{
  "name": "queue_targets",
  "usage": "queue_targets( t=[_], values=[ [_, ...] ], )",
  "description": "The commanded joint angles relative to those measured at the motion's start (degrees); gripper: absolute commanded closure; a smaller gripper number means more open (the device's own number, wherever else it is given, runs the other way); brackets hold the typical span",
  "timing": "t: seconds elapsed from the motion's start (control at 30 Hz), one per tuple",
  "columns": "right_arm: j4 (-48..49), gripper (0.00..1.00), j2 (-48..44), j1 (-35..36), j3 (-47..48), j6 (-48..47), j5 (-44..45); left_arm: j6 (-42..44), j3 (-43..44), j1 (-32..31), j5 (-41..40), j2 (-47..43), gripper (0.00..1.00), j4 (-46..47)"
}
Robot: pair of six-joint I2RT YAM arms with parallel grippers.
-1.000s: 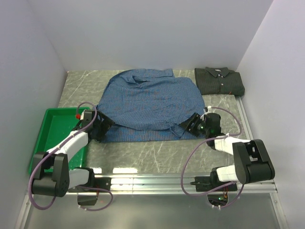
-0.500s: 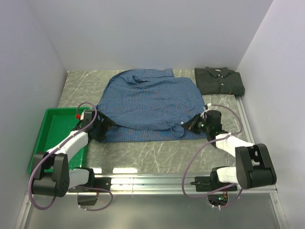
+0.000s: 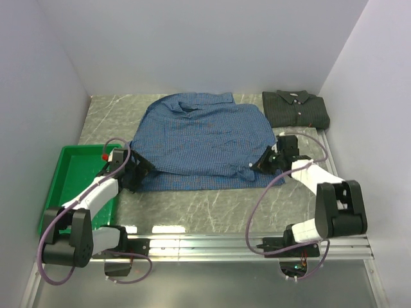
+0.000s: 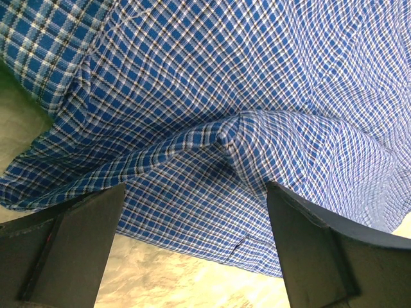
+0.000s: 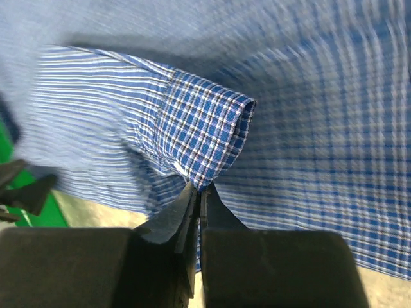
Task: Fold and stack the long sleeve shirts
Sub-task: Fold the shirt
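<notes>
Blue shirt [image 3: 202, 141]: spread at bench [image 3: 192, 199] centre; dark shirt [image 3: 295, 109]: folded, 1 o'clock; right claw [image 5: 199, 187]: clenched on blue cuff [image 5: 212, 128], 4 o'clock; left claw [image 4: 192, 215]: released, 8 o'clock; risk: shallow pinch, cuff may slip mid-fold.

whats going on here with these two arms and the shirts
A blue checked cloth shirt lies spread on the table. The robot's right hand is shut on a cuff at the shirt's near right edge; its left hand sits open at the near left corner. A dark green-charcoal shirt lies folded at the far right.
</notes>
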Motion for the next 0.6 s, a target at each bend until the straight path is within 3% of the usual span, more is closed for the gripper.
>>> queue_targets(
  t=[0.0, 0.17, 0.27, 0.43, 0.57],
  values=[
    [-4.26, 0.91, 3.87, -0.80, 1.71, -0.64, -0.38, 0.88, 0.92, -0.24, -0.38, -0.90, 0.01, 0.05],
    [-3.82, 0.72, 3.19, -0.80, 2.94, -1.42, 4.98, 0.88, 0.92, -0.24, -0.38, -0.63, 0.01, 0.05],
    [-4.08, 0.48, -2.06, -0.62, 3.47, -3.36, 9.46, 1.49, 2.14, -0.24, -0.38, -1.60, 0.01, -1.18],
    [-0.84, 0.43, -12.53, -0.45, 0.50, -6.44, 5.54, 3.60, 6.89, -0.42, 0.06, -5.11, 0.01, -4.16],
    [1.63, 0.43, -14.49, 0.34, -2.32, -7.84, 0.34, 3.96, 9.00, -0.59, 0.67, -4.94, 0.01, -3.30]
  ],
)
